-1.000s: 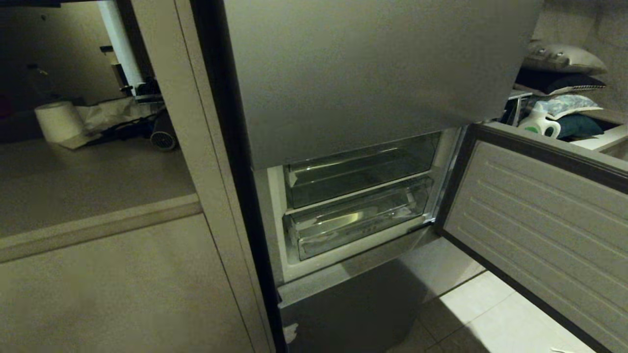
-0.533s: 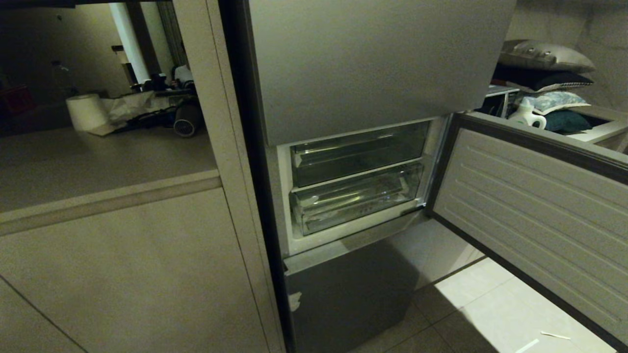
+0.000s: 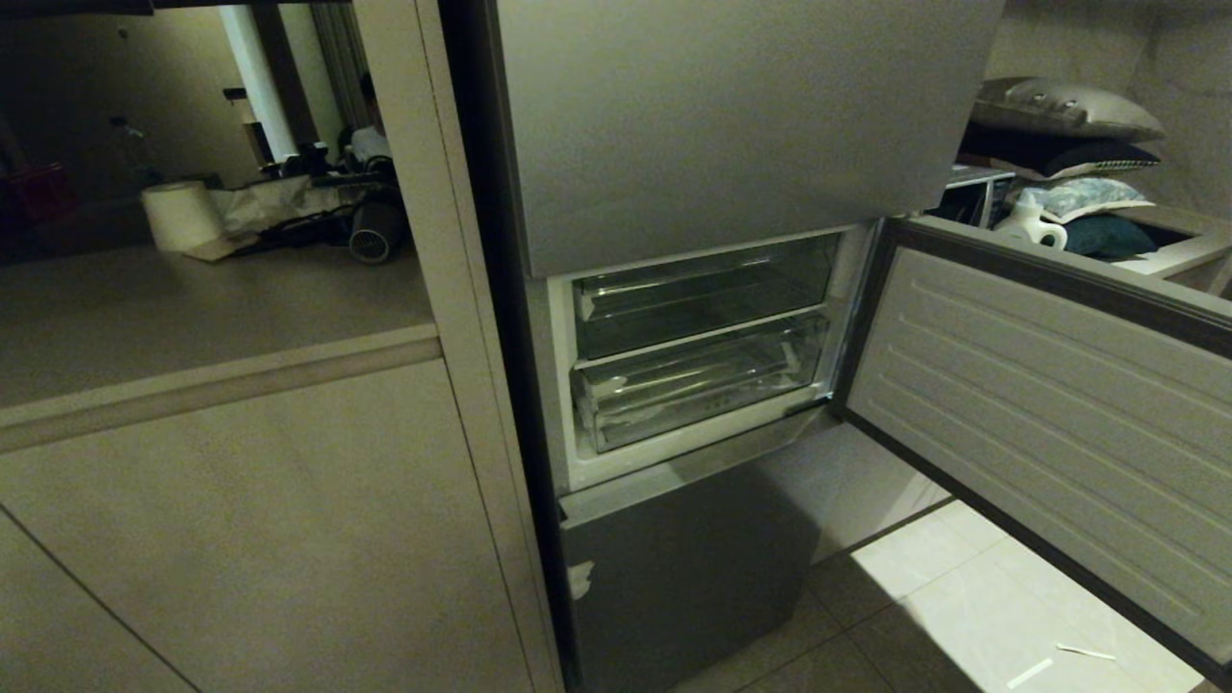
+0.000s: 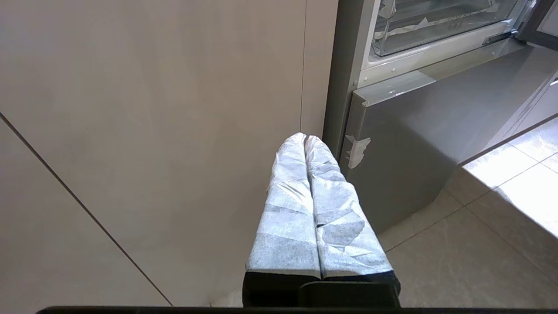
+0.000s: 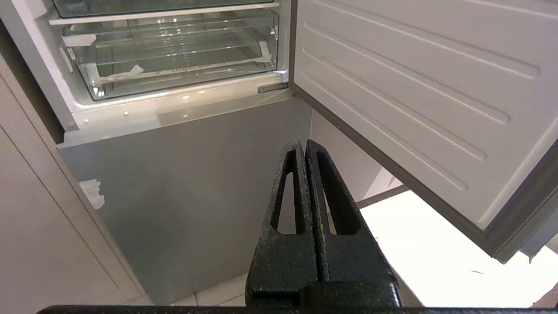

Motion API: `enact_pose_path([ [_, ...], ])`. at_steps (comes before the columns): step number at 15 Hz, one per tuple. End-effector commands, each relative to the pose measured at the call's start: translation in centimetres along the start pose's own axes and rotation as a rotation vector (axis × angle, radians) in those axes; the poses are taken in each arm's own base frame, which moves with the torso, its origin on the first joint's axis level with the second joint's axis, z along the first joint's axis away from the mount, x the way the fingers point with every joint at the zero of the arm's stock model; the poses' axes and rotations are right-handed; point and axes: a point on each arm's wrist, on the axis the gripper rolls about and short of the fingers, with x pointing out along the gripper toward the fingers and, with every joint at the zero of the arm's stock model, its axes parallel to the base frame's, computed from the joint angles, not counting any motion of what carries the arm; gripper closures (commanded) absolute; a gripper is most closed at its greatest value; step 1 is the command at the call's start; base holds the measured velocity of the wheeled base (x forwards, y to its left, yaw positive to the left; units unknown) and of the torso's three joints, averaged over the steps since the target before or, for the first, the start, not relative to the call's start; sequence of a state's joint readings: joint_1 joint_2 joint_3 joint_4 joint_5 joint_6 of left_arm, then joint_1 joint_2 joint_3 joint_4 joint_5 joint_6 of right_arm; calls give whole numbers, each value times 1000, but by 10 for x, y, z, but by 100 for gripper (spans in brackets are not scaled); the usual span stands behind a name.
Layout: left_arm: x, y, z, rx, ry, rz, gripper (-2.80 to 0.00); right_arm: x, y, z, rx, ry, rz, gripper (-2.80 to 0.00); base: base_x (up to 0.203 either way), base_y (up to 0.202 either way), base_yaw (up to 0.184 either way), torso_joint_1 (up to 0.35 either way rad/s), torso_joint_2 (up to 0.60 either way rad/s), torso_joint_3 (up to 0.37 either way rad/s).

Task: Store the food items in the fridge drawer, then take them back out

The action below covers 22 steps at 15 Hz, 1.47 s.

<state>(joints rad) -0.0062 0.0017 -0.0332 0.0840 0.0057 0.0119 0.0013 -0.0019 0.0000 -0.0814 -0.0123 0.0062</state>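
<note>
The fridge drawer [image 3: 703,395] is the lower of two clear bins in the open fridge compartment, pushed in, with white tape scraps on its front [image 5: 174,65]; its corner also shows in the left wrist view [image 4: 436,22]. I see nothing in it, and the food items are out of view. Neither arm shows in the head view. My left gripper [image 4: 305,138], its fingers wrapped in white, is shut and empty low by the cabinet side. Below the drawer, in front of the grey lower panel, my right gripper [image 5: 304,143] is shut and empty.
The compartment's door [image 3: 1039,404] stands swung open to the right. Grey steel panels sit above [image 3: 731,115] and below [image 3: 683,568] the opening. A beige cabinet [image 3: 241,539] and a counter with a paper roll [image 3: 178,217] lie left. Pillows and a white jug [image 3: 1030,226] are at the back right.
The whole head view has shifted: the fridge now sits a little higher and smaller in the picture, so the camera moved. Nothing in the scene itself moved.
</note>
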Motion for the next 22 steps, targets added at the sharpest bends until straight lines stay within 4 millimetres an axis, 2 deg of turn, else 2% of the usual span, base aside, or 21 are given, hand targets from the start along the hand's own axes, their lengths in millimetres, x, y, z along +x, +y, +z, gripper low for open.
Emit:
enact_pose_path([
  [1, 0, 0, 0, -1, 1, 0, 0, 2, 0, -8, 8, 28, -4, 0, 0, 0, 0, 0, 0, 0],
  [3, 0, 0, 0, 0, 1, 0, 0, 0, 0, -2, 7, 11, -21, 0, 0, 0, 0, 0, 0, 0],
  [4, 0, 0, 0, -1, 1, 0, 0, -3, -1, 11, 12, -18, -65, 0, 0, 0, 0, 0, 0, 0],
  [7, 0, 0, 0, -1, 1, -1, 0, -9, -3, 82, 75, -75, -185, 0, 0, 0, 0, 0, 0, 0],
  [8, 0, 0, 0, -1, 1, 0, 0, 0, -2, 100, 96, -33, -225, 0, 0, 0, 0, 0, 0, 0],
  [11, 0, 0, 0, -1, 0, -1, 0, 58, -8, 133, 174, 94, -417, 0, 0, 0, 0, 0, 0, 0],
  [13, 0, 0, 0, -1, 1, 0, 0, 86, -28, 143, 209, 66, -591, 0, 0, 0, 0, 0, 0, 0],
  [16, 0, 0, 0, -1, 3, 0, 0, 99, -69, 150, 239, 37, -732, 0, 0, 0, 0, 0, 0, 0],
  [18, 0, 0, 0, -1, 1, -1, 0, 112, -103, 147, 275, 63, -759, 0, 0, 0, 0, 0, 0, 0],
  [22, 0, 0, 0, -1, 1, -1, 0, 129, -157, 132, 283, 54, -815, 0, 0, 0, 0, 0, 0, 0],
])
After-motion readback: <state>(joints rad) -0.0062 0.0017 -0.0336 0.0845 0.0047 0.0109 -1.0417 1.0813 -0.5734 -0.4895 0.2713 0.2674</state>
